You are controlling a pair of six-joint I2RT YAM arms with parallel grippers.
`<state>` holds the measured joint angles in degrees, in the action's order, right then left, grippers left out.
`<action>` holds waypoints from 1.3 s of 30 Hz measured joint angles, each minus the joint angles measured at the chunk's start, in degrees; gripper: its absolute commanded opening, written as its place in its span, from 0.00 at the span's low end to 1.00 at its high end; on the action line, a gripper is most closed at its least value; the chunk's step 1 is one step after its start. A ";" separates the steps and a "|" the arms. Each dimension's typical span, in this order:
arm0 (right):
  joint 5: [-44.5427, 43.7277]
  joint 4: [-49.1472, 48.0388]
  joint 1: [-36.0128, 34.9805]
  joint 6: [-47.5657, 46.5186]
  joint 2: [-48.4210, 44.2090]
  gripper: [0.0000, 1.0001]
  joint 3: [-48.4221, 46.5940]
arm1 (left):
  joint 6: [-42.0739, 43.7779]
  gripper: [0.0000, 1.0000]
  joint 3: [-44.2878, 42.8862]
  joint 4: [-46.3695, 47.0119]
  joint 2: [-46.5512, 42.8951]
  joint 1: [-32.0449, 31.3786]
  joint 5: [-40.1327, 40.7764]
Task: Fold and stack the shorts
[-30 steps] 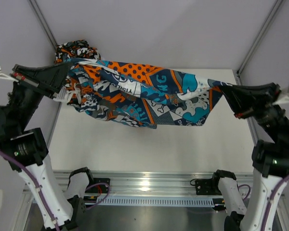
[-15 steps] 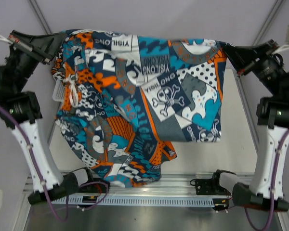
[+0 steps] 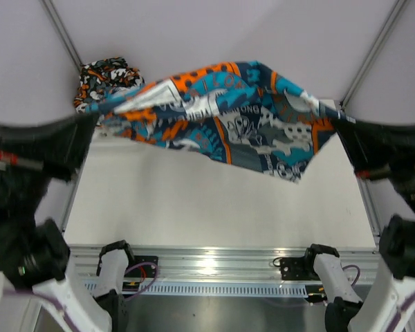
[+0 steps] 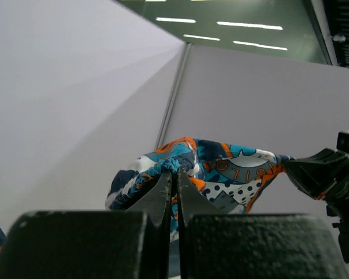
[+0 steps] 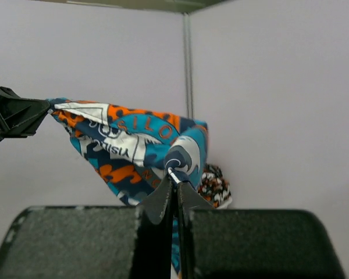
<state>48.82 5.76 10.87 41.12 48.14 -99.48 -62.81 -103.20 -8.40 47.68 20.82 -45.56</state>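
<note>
Over the tabletop, the left end effector at 9 o'clock and the right end effector at 3 o'clock each clamp tight on an edge of the patchwork shorts, held airborne between them. Spreading seems to be in hand; next the shorts need laying flat. At 11 o'clock the camouflage shorts sit bunched and partly hidden, and the left arm is blurred.

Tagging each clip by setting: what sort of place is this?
Probably a lab robot cell, not a home: plain pale panel walls with metal corner posts, a white table edged by an aluminium rail carrying the arm bases, and ceiling strip lights above the partition.
</note>
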 measured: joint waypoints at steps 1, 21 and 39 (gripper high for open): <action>0.02 -0.07 0.00 -0.24 -2.27 0.00 -0.70 | 0.50 0.00 -0.09 0.28 -2.78 0.00 0.09; -22.27 19.80 -25.38 -16.41 1.05 0.00 -3.82 | 2.84 0.00 13.79 7.91 8.37 -0.22 0.44; -26.75 2.14 -5.64 -1.31 -1.29 0.00 65.37 | 13.86 0.00 53.59 21.18 27.36 -24.59 24.85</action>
<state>22.06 7.90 5.23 39.81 46.85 -34.11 -48.95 -49.60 12.78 75.05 -3.77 -20.71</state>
